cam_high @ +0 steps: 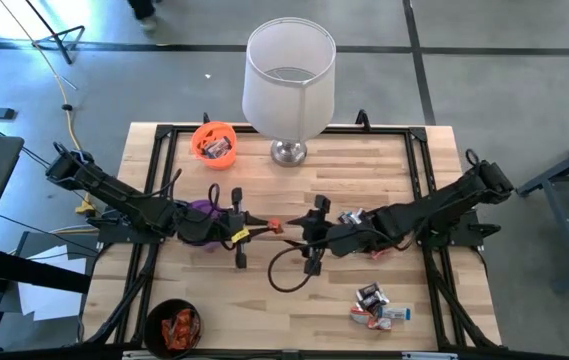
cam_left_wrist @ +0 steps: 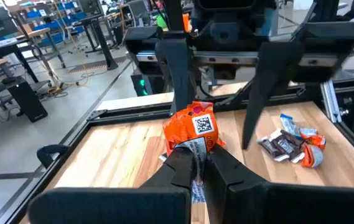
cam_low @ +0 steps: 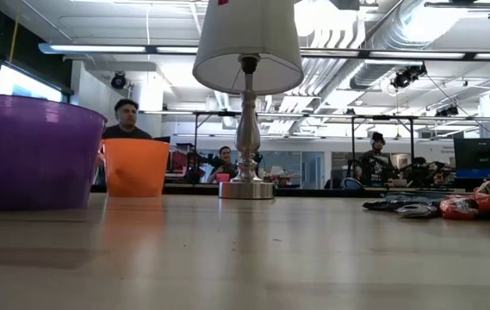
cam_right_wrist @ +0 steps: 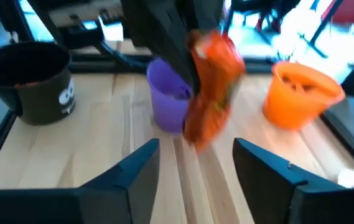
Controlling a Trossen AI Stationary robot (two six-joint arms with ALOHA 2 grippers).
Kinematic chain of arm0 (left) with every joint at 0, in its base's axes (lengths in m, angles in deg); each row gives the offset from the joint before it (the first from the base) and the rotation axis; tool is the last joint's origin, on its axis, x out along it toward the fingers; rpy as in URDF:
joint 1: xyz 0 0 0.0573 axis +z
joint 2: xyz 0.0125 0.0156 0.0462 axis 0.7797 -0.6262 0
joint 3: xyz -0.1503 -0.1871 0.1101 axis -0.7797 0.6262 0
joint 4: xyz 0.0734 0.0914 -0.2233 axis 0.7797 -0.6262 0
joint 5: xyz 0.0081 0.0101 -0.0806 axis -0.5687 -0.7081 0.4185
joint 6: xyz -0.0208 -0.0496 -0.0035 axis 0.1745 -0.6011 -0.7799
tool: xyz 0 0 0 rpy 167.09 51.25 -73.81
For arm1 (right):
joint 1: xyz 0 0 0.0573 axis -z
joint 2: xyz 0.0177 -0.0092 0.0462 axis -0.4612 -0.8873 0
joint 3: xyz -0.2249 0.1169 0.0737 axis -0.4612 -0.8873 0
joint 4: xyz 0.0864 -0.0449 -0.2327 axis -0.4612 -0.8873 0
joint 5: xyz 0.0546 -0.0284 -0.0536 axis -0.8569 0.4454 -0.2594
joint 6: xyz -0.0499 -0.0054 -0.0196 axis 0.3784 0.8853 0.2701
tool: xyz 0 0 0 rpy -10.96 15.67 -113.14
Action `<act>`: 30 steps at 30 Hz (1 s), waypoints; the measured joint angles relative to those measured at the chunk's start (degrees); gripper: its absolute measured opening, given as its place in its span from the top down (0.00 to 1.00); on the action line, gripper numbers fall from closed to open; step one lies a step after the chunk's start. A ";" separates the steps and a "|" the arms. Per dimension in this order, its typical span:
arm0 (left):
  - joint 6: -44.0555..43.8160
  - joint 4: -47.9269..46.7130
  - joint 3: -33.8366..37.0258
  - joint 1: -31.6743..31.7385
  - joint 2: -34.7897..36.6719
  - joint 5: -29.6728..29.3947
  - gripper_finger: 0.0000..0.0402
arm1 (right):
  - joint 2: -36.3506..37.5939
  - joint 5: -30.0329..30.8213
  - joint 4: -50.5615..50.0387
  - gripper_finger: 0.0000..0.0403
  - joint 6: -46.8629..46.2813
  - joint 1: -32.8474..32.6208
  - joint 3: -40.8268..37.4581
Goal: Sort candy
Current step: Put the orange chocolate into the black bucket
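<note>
An orange wrapped candy (cam_left_wrist: 195, 126) hangs above the table's middle, and my left gripper (cam_left_wrist: 195, 163) is shut on it. In the high view this candy (cam_high: 275, 226) sits between my left gripper (cam_high: 265, 227) and my right gripper (cam_high: 308, 229). My right gripper (cam_right_wrist: 195, 163) is open. Its two fingers stand apart on either side of the candy (cam_right_wrist: 211, 87), just short of it, touching nothing. More candy lies loose in a pile (cam_high: 378, 307) at the near right, and some (cam_high: 352, 216) beside the right arm. My left gripper pinches the flat crimped end of the candy's wrapper (cam_left_wrist: 195, 148) between its two fingers. The fingers come about level from the table's left. The candy's body sticks out beyond the fingertips, lifted clear of the table.
A purple cup (cam_high: 202, 214) stands under the left arm. An orange cup (cam_high: 214, 140) stands at the far left and a black cup (cam_high: 173, 326) holding orange candy at the near left. A white-shaded lamp (cam_high: 290, 75) stands at the far middle. People sit beyond the table (cam_low: 124, 120).
</note>
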 joint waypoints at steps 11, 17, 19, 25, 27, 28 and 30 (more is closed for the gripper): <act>-10.31 -9.28 -0.77 -3.07 1.89 -0.22 1.00 | 3.01 -0.04 -21.18 0.46 -20.15 0.20 -0.02; -42.82 -40.54 -6.85 -12.91 7.95 3.15 1.00 | 3.03 -3.00 -29.21 0.47 -25.59 0.20 -0.02; -52.85 -43.11 -7.54 -17.35 8.74 5.14 1.00 | 3.02 -3.10 -31.50 0.47 -26.45 0.20 -0.02; -76.27 -39.95 -8.09 -29.02 7.75 13.30 1.00 | 3.03 -3.08 -35.88 0.47 -30.06 0.20 -0.02; -86.42 -40.49 -8.06 -32.51 6.07 14.83 1.00 | 3.03 -3.08 -37.75 0.47 -32.23 0.20 -0.02; -91.70 -41.24 -8.04 -34.19 5.10 15.10 1.00 | 3.03 -3.08 -38.64 0.47 -33.39 0.20 -0.02; -102.39 -43.61 -8.06 -36.93 2.90 16.52 1.00 | 3.03 -3.07 -40.39 0.47 -35.76 0.17 -0.01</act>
